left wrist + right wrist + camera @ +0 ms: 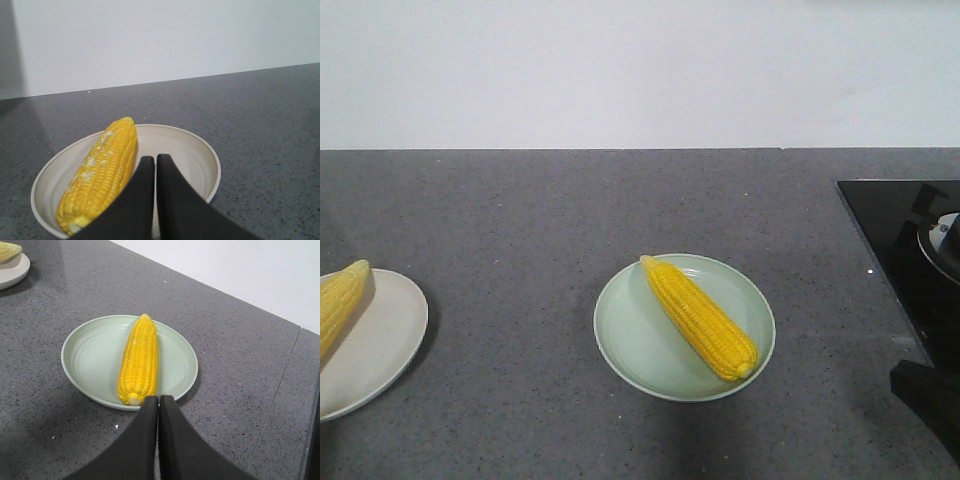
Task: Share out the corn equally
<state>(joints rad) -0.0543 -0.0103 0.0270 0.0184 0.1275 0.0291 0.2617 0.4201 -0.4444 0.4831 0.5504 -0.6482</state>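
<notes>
One corn cob (699,316) lies diagonally on a pale green plate (630,345) in the middle of the counter, also seen in the right wrist view as cob (139,357) on plate (90,357). Another corn cob (338,300) lies on a cream plate (380,345) at the left edge; the left wrist view shows this cob (102,172) on the plate (197,152). My left gripper (155,159) hovers in front of the cream plate, shut and empty. My right gripper (158,399) is shut and empty, to the right of the green plate.
A black glass cooktop (895,235) occupies the right side of the grey counter (520,220), with a dark part of my right arm (928,400) at the lower right. A white wall runs behind the counter.
</notes>
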